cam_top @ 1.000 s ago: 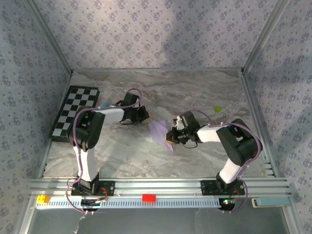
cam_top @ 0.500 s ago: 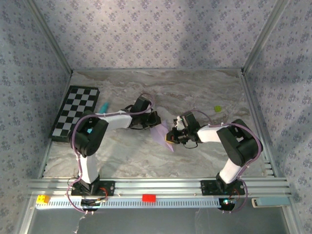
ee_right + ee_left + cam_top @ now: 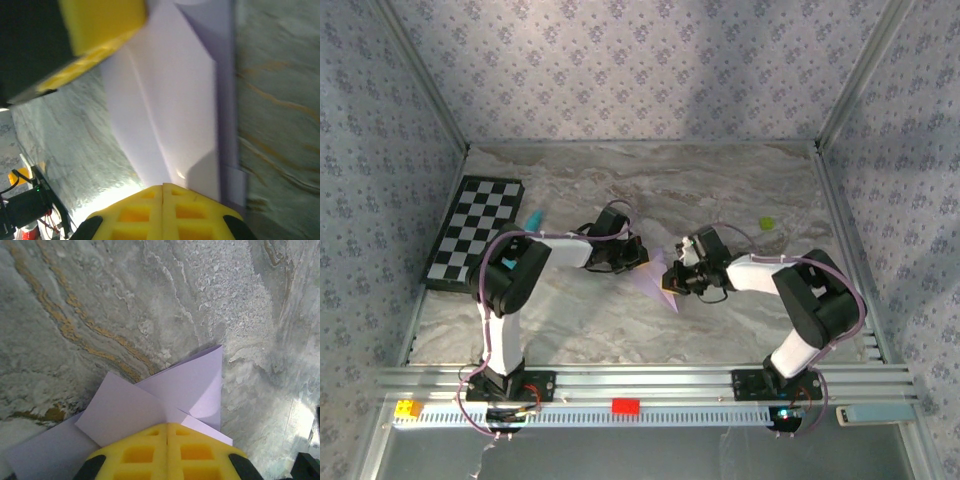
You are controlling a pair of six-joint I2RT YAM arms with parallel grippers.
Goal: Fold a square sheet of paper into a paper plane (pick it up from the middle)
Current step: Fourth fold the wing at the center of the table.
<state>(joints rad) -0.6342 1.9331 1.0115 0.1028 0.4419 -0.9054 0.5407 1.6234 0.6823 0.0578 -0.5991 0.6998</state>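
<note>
Left claw (image 3: 639, 255) has moved a short way over the last second and now sits on the far-left edge of the square sheet of paper (image 3: 654, 283). Right claw (image 3: 671, 277) has hardly shifted.

Sheet lies flat in the middle of the table (image 3: 740, 330), between the two claws. Pale lilac, unmarked, already part-folded:
- left wrist view: two flaps overlap, with a pointed corner beyond
- right wrist view: a long crease runs away from the fingers
- top view: a narrow wedge, tip toward the near edge

Not a finished dart yet, I'd say.

Both claws are fully closed, pads together, nothing pinched between them, tips resting on the paper. Likely reason: the right one pins the sheet so it can't slide, and the left one presses a fold flat.

Teal pen (image 3: 533, 217) lies off by the checkerboard, well apart from the work.
</note>
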